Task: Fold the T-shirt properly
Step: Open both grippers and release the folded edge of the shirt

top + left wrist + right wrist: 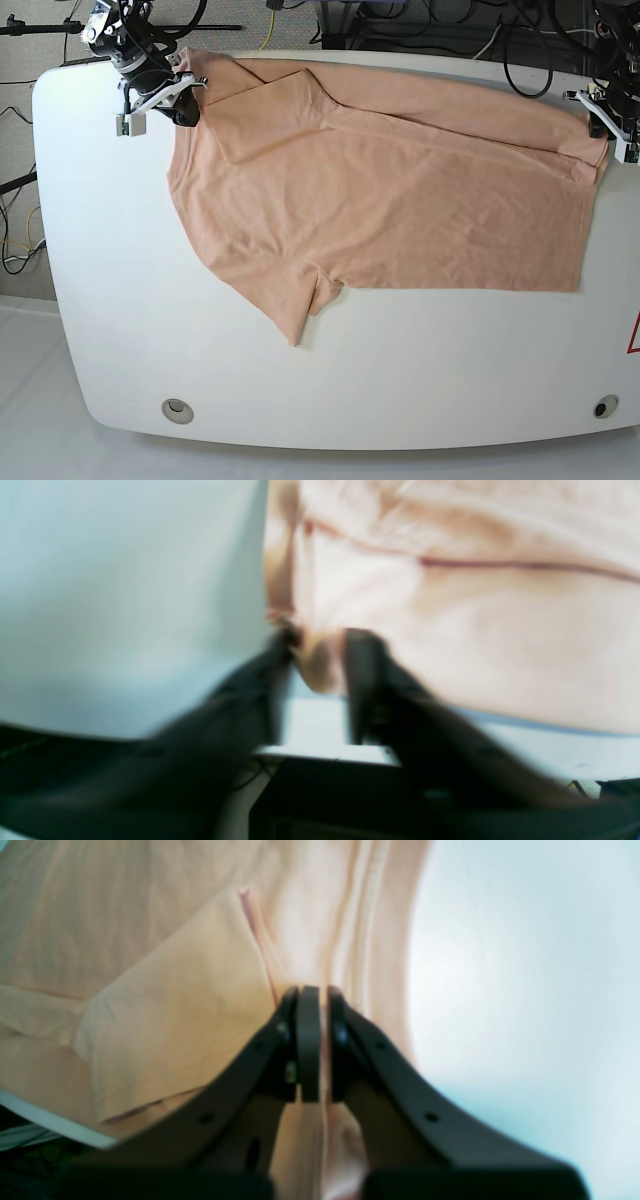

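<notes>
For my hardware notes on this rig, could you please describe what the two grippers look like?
Both have matte black, curved fingers that taper to flat pads; small round screw holes dot the right gripper. The left gripper looks the same, though blurred. From the base view, white bracket pieces sit behind the black jaws, and the right arm's body is black with silver parts.

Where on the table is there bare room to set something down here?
Bare table runs along the near edge below the T-shirt, and down the strip beside its sleeve. The far edge is crowded: shirt, right gripper, left gripper.
</notes>
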### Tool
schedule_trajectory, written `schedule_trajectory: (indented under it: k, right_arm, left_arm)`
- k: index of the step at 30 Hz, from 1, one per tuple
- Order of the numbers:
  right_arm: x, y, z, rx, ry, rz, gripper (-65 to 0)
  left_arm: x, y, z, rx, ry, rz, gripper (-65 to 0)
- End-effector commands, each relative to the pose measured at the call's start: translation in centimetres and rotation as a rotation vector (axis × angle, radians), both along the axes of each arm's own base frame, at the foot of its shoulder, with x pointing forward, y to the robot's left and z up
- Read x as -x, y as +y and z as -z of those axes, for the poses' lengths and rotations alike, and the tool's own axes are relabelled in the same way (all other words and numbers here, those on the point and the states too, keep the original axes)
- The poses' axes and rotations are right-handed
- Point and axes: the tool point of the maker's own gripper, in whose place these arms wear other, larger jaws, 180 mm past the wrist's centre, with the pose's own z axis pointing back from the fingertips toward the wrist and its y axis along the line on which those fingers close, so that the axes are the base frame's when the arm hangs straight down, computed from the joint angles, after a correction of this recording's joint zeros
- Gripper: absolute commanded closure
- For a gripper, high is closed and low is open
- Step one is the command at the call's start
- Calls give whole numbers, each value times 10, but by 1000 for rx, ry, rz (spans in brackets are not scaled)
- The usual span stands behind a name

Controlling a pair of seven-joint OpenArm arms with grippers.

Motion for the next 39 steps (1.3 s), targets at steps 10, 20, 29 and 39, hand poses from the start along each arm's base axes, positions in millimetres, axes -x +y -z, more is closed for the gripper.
schedule_trajectory:
  k: [10, 20, 29, 39]
  right_arm:
    - [-6, -4, -9, 0, -41, 7, -18]
    - [-11, -4, -12, 1, -54, 7, -18]
    - [-34, -4, -24, 3, -112, 5, -18]
    - [-77, -13, -51, 38, -219, -19, -28]
  left_arm:
    - [-6, -1, -9, -6, -32, 22, -470]
    - [-17, 0, -16, -7, -68, 19, -466]
    - [-44, 5, -37, -28, -148, 21, -464]
    - [-73, 35, -79, -100, -261, -9, -467]
